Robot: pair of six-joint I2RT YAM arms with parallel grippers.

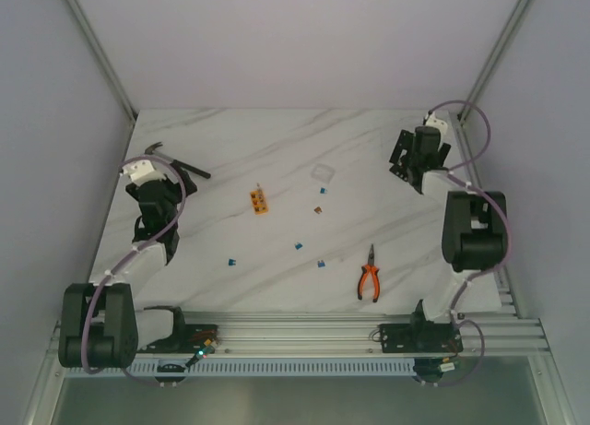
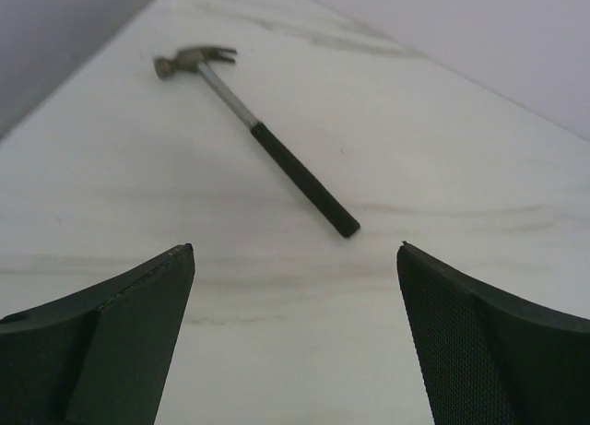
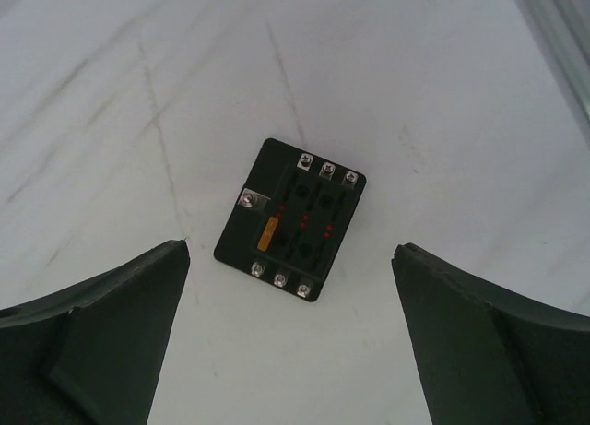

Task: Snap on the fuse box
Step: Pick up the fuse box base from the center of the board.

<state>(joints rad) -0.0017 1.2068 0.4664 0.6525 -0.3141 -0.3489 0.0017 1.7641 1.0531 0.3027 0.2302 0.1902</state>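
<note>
Small black square plastic fuse box (image 3: 290,220): prob. stiff, light (slick?); grip plain sides, 3/9 o'clock. R gripper (image 3: 291,248), L gripper (image 2: 296,247) spread wide, empty.

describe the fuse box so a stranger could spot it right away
On the marble table, go to the far right corner, under the open right gripper. The fuse box lies there. It alone is a black square with silver screws along two edges and an orange piece inside.

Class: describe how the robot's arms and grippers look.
The left arm and right arm are black, with chunky joints, white wrist blocks and looping mauve cables. The left gripper and right gripper each have two broad dark fingers, finely textured inside.
</note>
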